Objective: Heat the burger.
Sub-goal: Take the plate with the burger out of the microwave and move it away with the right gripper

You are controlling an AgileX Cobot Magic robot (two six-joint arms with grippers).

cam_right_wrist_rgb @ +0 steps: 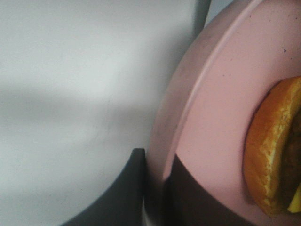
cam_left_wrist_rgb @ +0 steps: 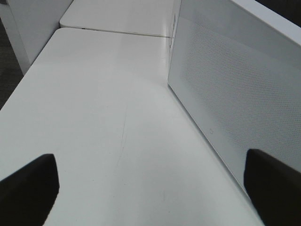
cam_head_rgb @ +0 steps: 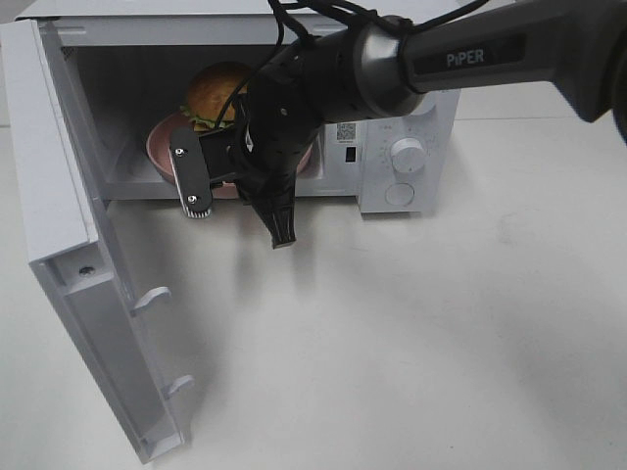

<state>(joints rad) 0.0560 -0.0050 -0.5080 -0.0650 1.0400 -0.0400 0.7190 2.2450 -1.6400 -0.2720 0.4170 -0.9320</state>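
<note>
The burger point(cam_head_rgb: 217, 93) sits on a pink plate point(cam_head_rgb: 162, 147) inside the open white microwave point(cam_head_rgb: 421, 117). Its golden bun edge point(cam_right_wrist_rgb: 273, 150) shows in the right wrist view. My right arm point(cam_head_rgb: 294, 98) reaches into the oven mouth from the right. There the right gripper point(cam_right_wrist_rgb: 157, 165) is shut on the rim of the plate point(cam_right_wrist_rgb: 221, 94), with one dark finger point(cam_right_wrist_rgb: 127, 193) outside it and the other on its upper face. My left gripper point(cam_left_wrist_rgb: 150, 188) is open with nothing between its fingers, well above the table and beside the microwave.
The microwave door point(cam_head_rgb: 59, 166) stands swung out toward the front left, with two latch hooks point(cam_head_rgb: 152, 299) on its inner edge. Two control knobs point(cam_head_rgb: 407, 155) are on the oven's right panel. The white tabletop point(cam_head_rgb: 411, 333) spreads in front of the oven.
</note>
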